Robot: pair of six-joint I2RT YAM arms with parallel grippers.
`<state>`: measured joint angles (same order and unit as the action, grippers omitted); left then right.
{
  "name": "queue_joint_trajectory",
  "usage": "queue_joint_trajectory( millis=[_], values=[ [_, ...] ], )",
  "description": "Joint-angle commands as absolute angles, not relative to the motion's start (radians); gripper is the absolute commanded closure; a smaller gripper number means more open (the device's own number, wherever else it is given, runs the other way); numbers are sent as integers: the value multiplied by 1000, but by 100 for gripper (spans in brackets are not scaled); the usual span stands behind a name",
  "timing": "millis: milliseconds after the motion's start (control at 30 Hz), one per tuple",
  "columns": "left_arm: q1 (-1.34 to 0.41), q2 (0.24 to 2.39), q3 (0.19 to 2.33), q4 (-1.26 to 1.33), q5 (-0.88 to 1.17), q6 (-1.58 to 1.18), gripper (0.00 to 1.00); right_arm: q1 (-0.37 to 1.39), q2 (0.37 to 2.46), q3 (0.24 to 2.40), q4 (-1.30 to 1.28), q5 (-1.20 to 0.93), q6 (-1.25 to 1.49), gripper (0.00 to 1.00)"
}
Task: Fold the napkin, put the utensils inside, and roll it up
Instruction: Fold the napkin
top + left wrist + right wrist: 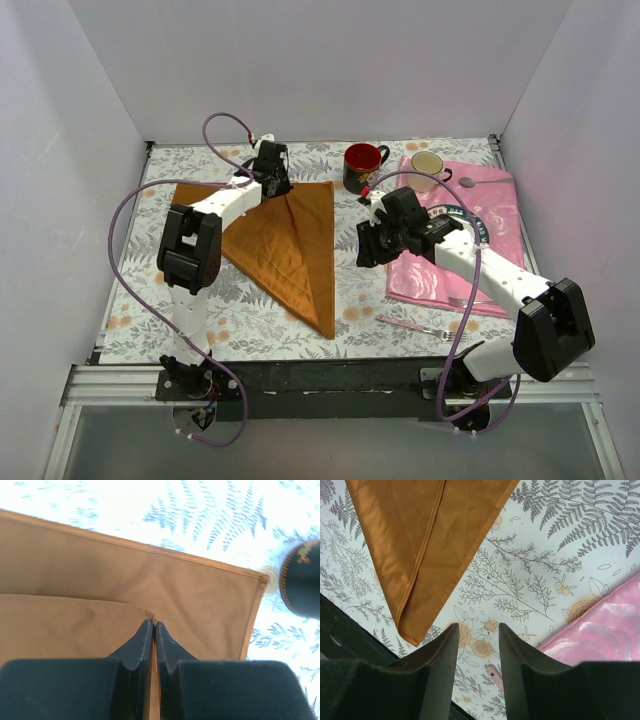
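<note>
The rust-orange cloth napkin (pixel 290 240) lies folded into a rough triangle on the fern-printed worktop (pixel 250 320), its long point aimed at the near edge. The left gripper (pixel 153 626) sits at the far edge, jaws clenched on 1 corner of the upper layer. The lower layer spreads beyond it, so the 2 layers are not lined up. The right gripper (pixel 478 628) hovers over bare worktop between the napkin's near tip and the pink floral cloth (pixel 420 280), jaws released and grasping nothing.

The main risk I see is the thin pinch. If the left arm pulls sideways, the corner may slip out. Or the whole napkin may slide, since nothing pins it down. That would skew the fold further or open it. The dark red ceramic mug (pixel 360 168) stands just beside the napkin's far right corner, so a wide sweep there could knock it.
</note>
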<state>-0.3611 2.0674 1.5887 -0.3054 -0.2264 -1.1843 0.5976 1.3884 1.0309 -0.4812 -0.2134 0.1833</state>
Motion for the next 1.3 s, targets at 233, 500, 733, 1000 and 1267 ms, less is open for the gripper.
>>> queue_joint_trajectory(
  millis=[233,500,733,1000,1267],
  values=[
    [-405,2167,1753,-282,-123,-1020,100,588,1387,1009,-486,-247,190,54],
    [-416,2252,1865,-308,-75,-922,100,586,1388,986,-477,-252,193,54],
    [-437,2293,1913,-327,-55,-859,100,587,1396,983,-474,-265,195,54],
    [-469,2307,1922,-325,-51,-830,100,588,1434,933,-407,-379,232,55],
    [-491,2338,1968,-321,-46,-819,100,588,1425,933,-414,-365,229,55]
  ],
)
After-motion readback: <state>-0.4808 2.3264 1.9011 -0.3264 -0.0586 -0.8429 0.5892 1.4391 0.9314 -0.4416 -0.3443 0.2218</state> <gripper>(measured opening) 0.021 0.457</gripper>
